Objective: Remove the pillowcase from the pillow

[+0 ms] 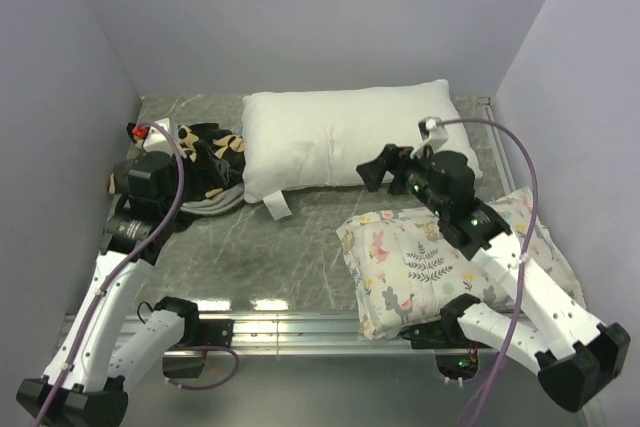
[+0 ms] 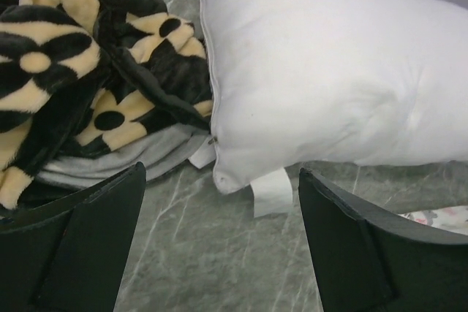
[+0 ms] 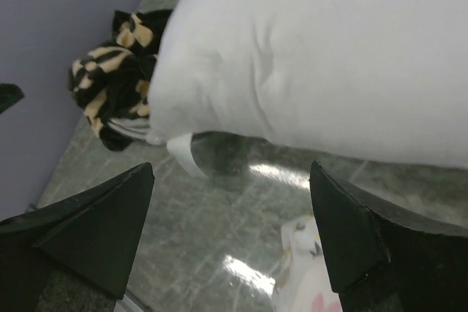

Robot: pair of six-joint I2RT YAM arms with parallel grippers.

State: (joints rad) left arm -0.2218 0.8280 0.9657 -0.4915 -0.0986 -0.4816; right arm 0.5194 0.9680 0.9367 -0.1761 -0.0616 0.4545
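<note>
The plain white pillow (image 1: 350, 137) lies bare at the back of the table, its small tag (image 1: 277, 207) sticking out at the near left corner. The black pillowcase (image 1: 212, 162) with tan motifs sits crumpled against the pillow's left end, grey lining showing underneath (image 2: 110, 162). My left gripper (image 2: 219, 239) hovers open just in front of the pillowcase (image 2: 80, 71) and the pillow's corner (image 2: 329, 71), with only tabletop between its fingers. Over the pillow's near edge (image 3: 314, 56), my right gripper (image 1: 382, 169) stands open (image 3: 230, 231) and holds nothing.
A smaller pillow with pastel floral print (image 1: 440, 257) lies at the front right, under my right arm; its edge shows in the right wrist view (image 3: 307, 275). Purple walls close in the left, back and right sides. A metal rail (image 1: 300, 322) runs along the near edge.
</note>
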